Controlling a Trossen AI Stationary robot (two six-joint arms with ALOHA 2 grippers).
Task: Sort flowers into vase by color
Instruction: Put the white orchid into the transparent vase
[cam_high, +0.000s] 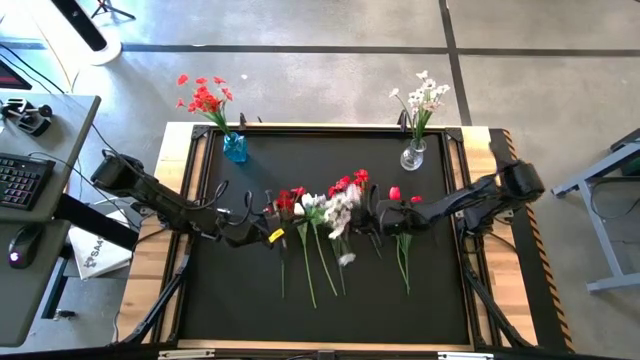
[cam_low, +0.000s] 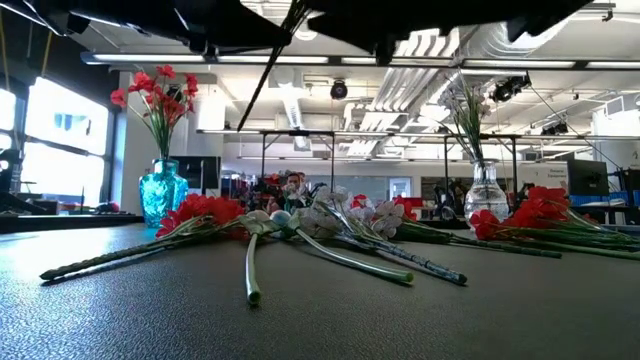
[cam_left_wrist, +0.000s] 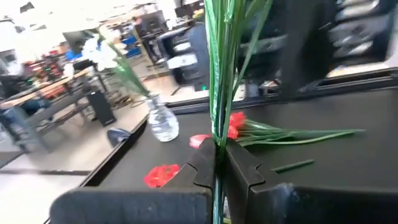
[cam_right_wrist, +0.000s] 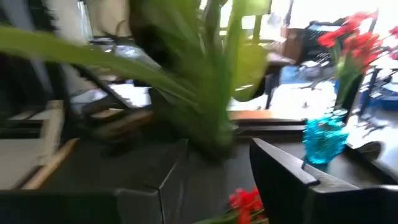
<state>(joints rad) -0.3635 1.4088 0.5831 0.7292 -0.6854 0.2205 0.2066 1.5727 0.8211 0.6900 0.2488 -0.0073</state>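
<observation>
No brand, label or writing can be read clearly anywhere. The table (cam_high: 200, 310) carries a black mat inside a light wooden border, and around it is grey concrete floor; the low view looks across the mat into a large room with bright ceiling lights, ducts and a window on one side. A blue vase (cam_high: 235, 147) holding red blooms stands at the mat's far left corner, and a clear vase (cam_high: 412, 156) holding white blooms at its far right corner. The loose flowers (cam_high: 320, 215), red and white mixed, lie in a row across the middle of the mat, stems pointing toward the near edge. The left gripper (cam_left_wrist: 219, 163) is raised above the left end of that row, its fingers closed tight on a bunch of green stems (cam_left_wrist: 222, 56) that rise straight up between them. The right gripper (cam_high: 385, 220) is raised above the right end of the row; leafy green stems (cam_right_wrist: 211, 81) stand between its fingers, but whether they clamp them cannot be told.
</observation>
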